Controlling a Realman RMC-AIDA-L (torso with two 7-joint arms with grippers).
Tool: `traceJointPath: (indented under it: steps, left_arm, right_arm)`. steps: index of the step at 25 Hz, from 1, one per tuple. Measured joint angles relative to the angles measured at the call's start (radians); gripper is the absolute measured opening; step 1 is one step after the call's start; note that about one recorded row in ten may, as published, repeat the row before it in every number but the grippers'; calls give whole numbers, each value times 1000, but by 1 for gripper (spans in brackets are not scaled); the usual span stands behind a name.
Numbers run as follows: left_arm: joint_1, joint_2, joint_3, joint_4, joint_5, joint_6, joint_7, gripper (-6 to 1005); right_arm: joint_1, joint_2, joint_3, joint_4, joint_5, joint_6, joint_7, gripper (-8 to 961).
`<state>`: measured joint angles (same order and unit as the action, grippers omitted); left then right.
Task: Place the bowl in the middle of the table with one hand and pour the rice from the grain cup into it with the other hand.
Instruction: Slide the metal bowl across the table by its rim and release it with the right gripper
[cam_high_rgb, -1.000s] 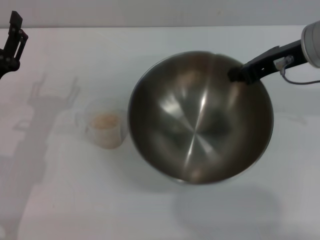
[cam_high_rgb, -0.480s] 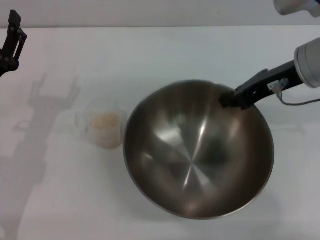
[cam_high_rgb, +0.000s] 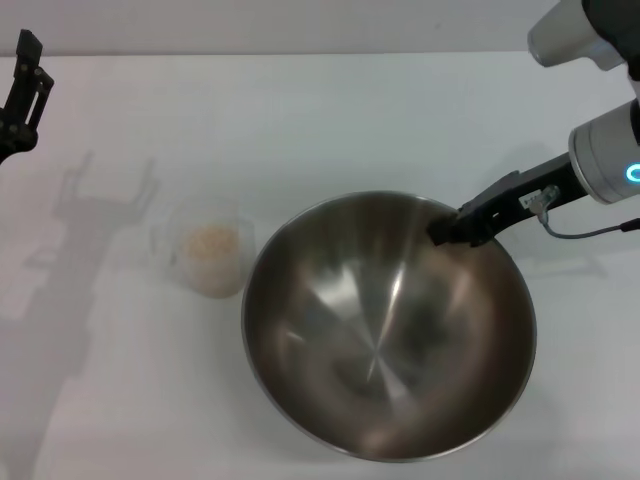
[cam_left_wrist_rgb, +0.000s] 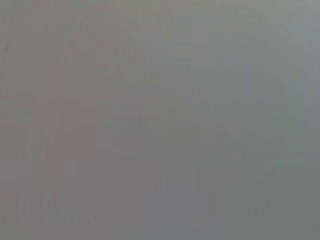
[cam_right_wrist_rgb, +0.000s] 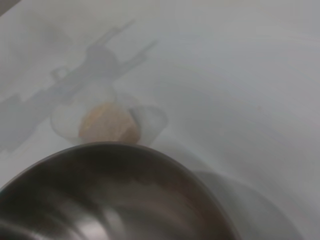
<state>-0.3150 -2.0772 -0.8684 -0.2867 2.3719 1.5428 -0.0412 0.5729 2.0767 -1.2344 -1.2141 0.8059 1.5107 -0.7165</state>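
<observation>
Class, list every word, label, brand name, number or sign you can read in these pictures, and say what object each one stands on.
None: no readable text, number or sign shows in any view.
bowl: plain steel, no marking.
grain cup: any measuring marks are too faint to make out.
table: plain white.
right gripper, at the bowl's rim: a small white label too blurred to read, and a glowing blue ring on the arm above it.
left gripper: no label.

Bare test bench, plain white table (cam_high_rgb: 330, 110), pale blank wall behind
</observation>
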Motion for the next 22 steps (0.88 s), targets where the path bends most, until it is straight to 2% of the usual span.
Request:
traceJointPath:
  steps: [11, 22]
  left_arm:
    - [18, -1, 2, -5, 3, 13, -4, 797]
    - [23, -1, 3, -9, 4, 18, -5, 797]
  right_arm:
    - [-2, -2, 3, 16, -15, 4, 7, 28]
    - [-19, -4, 3, -40, -17, 8, 7, 307]
